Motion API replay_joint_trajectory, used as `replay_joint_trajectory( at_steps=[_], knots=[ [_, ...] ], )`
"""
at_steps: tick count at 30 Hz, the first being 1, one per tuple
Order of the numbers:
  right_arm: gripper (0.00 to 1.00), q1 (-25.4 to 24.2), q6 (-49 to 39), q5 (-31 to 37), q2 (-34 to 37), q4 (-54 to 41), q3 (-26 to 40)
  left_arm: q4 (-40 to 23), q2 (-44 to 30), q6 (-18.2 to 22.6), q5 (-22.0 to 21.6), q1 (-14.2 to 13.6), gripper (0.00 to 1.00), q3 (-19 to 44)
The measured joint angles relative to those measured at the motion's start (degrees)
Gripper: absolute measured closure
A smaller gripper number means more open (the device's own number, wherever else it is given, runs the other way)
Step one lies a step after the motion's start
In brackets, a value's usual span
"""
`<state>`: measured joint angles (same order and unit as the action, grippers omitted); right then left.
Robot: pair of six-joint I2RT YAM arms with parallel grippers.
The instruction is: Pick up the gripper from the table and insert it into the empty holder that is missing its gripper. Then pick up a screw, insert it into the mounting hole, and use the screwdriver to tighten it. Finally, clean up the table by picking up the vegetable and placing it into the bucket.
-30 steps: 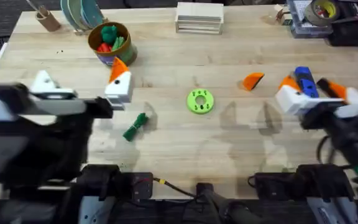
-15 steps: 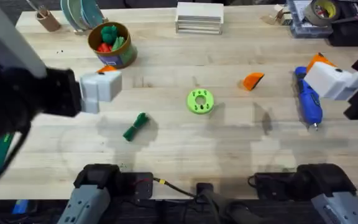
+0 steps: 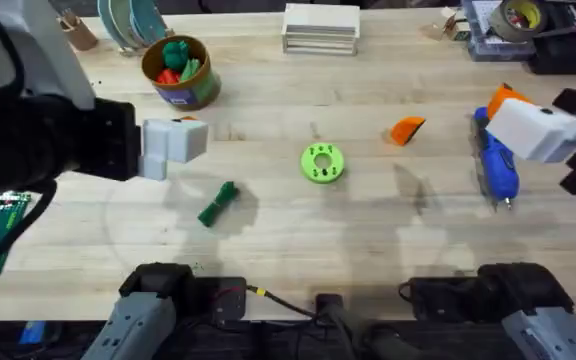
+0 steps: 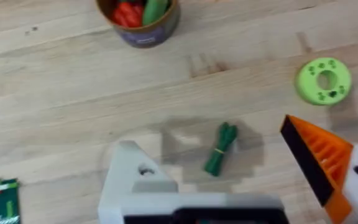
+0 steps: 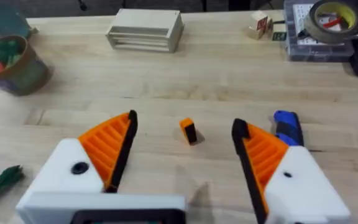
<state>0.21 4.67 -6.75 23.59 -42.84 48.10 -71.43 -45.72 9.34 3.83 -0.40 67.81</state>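
Orange gripper wedge (image 3: 406, 130) lies loose on the worktop (image 3: 368, 220), about 2 o'clock from the lime ring disc (image 3: 322, 163) at mid-worktop; in the right wrist view it sits between the two fingers, farther off (image 5: 188, 131). Left claw (image 4: 241, 180) hangs over the left side, spread wide, holding nothing: one finger is a bare white holder (image 4: 132, 180) with no pad, the other carries an orange ribbed pad (image 4: 316, 155). Green vegetable (image 3: 217, 204) lies on the wood at 8 o'clock from the disc, under that claw (image 4: 219, 149). Bucket (image 3: 178, 70) stands at 10 o'clock, far left, with red and green toys inside. Blue screwdriver (image 3: 494, 160) lies at 3 o'clock, tip toward the near edge, partly under the right claw (image 5: 185, 155), which is wide, empty, both orange pads on. Wooden slat box (image 3: 320, 27) at 12 o'clock.
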Motion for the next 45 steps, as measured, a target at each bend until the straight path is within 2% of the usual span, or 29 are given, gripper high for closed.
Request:
replay_joint_trajectory(
  at_steps=[5,9,11,15,21,23,26,27,28,32,33,34,35,36,41,42,43,45],
  knots=[
    [0.01,0.0,1.3,-0.3,0.0,-1.8,0.0,1.0,-1.1,0.1,5.8,0.0,0.008,-1.1],
    [0.011,0.0,1.5,-0.4,0.0,-3.3,0.0,2.6,-3.0,0.1,7.7,-0.4,0.006,-6.6],
    [0.01,0.0,1.5,-0.4,0.0,-3.5,0.0,3.7,-4.6,0.2,8.3,-1.6,0.006,-9.9],
    [0.01,0.0,1.6,-0.4,0.0,-3.5,0.0,4.5,-7.6,0.1,8.1,-5.7,0.006,-15.4],
    [0.01,0.0,1.6,-0.4,0.0,-3.5,0.0,5.0,-9.5,0.2,4.6,-13.1,0.006,-18.0],
    [0.01,0.0,1.6,-0.4,0.0,-3.5,0.0,5.2,-10.5,0.2,3.8,-14.5,0.006,-18.0],
    [0.01,0.0,1.6,-0.4,0.0,-3.5,0.0,5.5,-12.2,0.2,3.0,-14.9,0.006,-18.0],
    [0.01,0.0,1.6,-0.4,0.0,-3.5,0.0,5.7,-12.7,0.1,2.8,-14.9,0.068,-18.0],
    [0.01,0.0,1.6,-0.4,0.0,-3.5,0.0,6.0,-13.1,0.1,2.5,-14.9,0.207,-18.0],
    [0.01,0.0,1.6,-0.4,0.0,-3.9,0.0,6.4,-13.4,0.4,2.1,-14.9,0.847,-18.0],
    [0.01,0.0,1.6,-0.4,0.0,-4.1,0.0,6.4,-13.4,0.7,1.9,-14.9,0.958,-18.0],
    [0.01,0.0,1.6,-0.4,0.0,-4.3,0.0,6.5,-13.4,0.8,1.8,-14.9,0.988,-18.0],
    [0.01,0.0,1.6,-0.4,0.0,-4.3,0.0,6.7,-13.4,0.8,1.7,-14.9,0.993,-18.0],
    [0.01,0.0,1.6,-0.4,0.0,-4.3,0.0,6.9,-13.4,1.1,1.5,-14.9,0.936,-18.0],
    [0.01,0.0,1.6,-0.4,0.0,-4.3,0.0,7.2,-13.4,1.0,2.0,-14.9,0.158,-18.0],
    [0.01,0.0,1.6,-0.4,0.0,-4.4,0.0,7.2,-13.4,0.8,2.3,-14.9,0.051,-18.0],
    [0.01,0.0,1.6,-0.4,0.0,-4.4,0.0,7.1,-13.4,0.8,2.4,-14.9,0.095,-17.9],
    [0.01,0.0,1.6,-0.4,0.0,-4.3,0.0,7.1,-13.4,0.9,2.6,-14.9,0.379,-17.1]
  ],
)
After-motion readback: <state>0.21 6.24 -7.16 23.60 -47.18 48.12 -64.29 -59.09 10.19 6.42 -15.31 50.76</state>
